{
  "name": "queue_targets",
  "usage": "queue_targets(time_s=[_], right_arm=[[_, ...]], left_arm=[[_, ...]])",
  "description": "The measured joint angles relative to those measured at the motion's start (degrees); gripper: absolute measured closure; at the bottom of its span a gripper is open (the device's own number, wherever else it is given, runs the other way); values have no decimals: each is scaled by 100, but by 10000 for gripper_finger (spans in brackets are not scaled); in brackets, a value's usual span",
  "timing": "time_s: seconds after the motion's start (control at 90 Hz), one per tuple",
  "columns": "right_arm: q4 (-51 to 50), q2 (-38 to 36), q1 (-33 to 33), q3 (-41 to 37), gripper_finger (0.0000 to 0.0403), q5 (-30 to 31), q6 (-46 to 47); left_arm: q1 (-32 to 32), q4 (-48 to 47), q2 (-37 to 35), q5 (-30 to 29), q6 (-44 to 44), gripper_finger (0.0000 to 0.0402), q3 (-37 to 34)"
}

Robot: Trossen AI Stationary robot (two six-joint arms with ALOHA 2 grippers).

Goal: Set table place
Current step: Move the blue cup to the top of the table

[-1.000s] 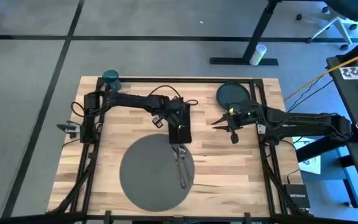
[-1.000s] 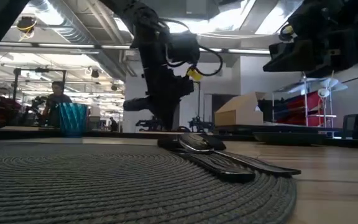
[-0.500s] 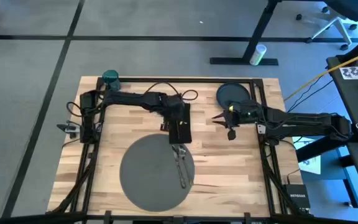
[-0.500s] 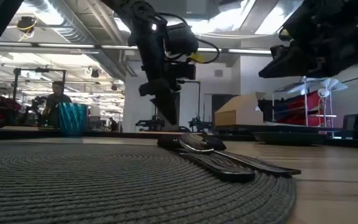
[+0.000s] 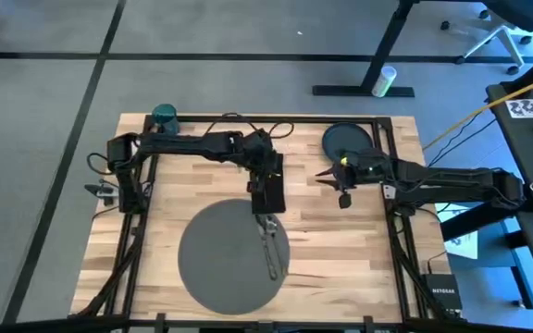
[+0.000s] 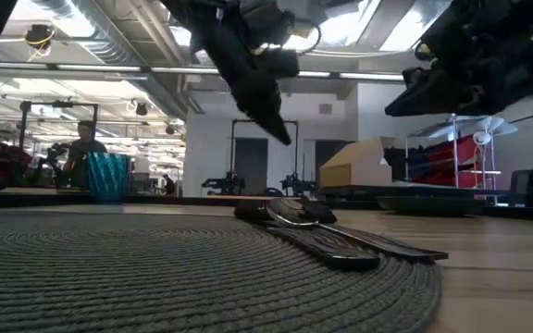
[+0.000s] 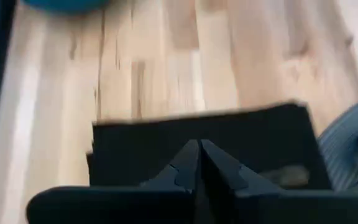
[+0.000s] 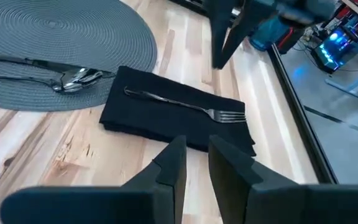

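On the high view:
- light wood plank table [image 5: 340, 240] with black frame rails; bare planks on both sides of the large round grey woven mat [image 5: 220, 264].
- left gripper [image 5: 263, 176] over the black cloth napkin [image 5: 276, 202], which lies just off the mat's far edge.
- slim metal cutlery [image 5: 271, 242] on the mat, just past the napkin from those fingers.
- right gripper [image 5: 336, 180] over open wood, well apart from the napkin; small dark round plate [image 5: 346, 141] close behind it.
- teal cup [image 5: 164, 115] at the far left corner.

Low view:
- left gripper [image 6: 265, 97] hangs tilted, clear above the tabletop.
- cutlery [image 6: 340, 242] rests on the mat's rim [image 6: 155, 268]; cup [image 6: 109, 176] stands far behind.
- right arm is cut off at the top corner, its fingers hard to make out.
- a person [image 6: 81, 148] in the room beyond.

Left wrist view:
- fingers [image 7: 185, 168] pressed together, gripping nothing.
- napkin [image 7: 260, 137] directly beyond the tips; its near part is hidden by them; picture blurred.

Right wrist view:
- fingers [image 8: 173, 163] a narrow gap apart, empty.
- napkin [image 8: 142, 115] ahead of the tips, with a metal fork [image 8: 185, 106] lying across it.
- spoon [image 8: 73, 78] on the mat beyond.
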Motion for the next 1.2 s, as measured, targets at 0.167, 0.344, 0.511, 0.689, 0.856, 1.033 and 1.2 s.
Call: queue_targets(time_s=[0.167, 0.344, 0.511, 0.689, 0.856, 1.033, 1.2], right_arm=[[-8, 1, 2, 0, 349, -9, 0], [2, 1, 2, 0, 349, -50, 0], [0, 1, 2, 0, 349, -50, 0], [4, 1, 4, 0, 349, -50, 0], [1, 1, 4, 0, 349, -51, -116], [2, 1, 2, 0, 349, -50, -125], [43, 1, 0, 0, 349, -50, -166]], left_arm=[[-49, 708, -191, 477, -263, 402, 2], [-102, 1537, -197, 982, -459, 402, -31], [-98, 2631, -201, 1379, -846, 402, -517], [-100, 3220, -196, 1334, -912, 402, -1112], [-100, 2966, -170, 781, -876, 402, -1280], [-43, 1292, -240, -506, -787, 402, -1118], [371, -752, -518, -1271, -974, 402, -576]])
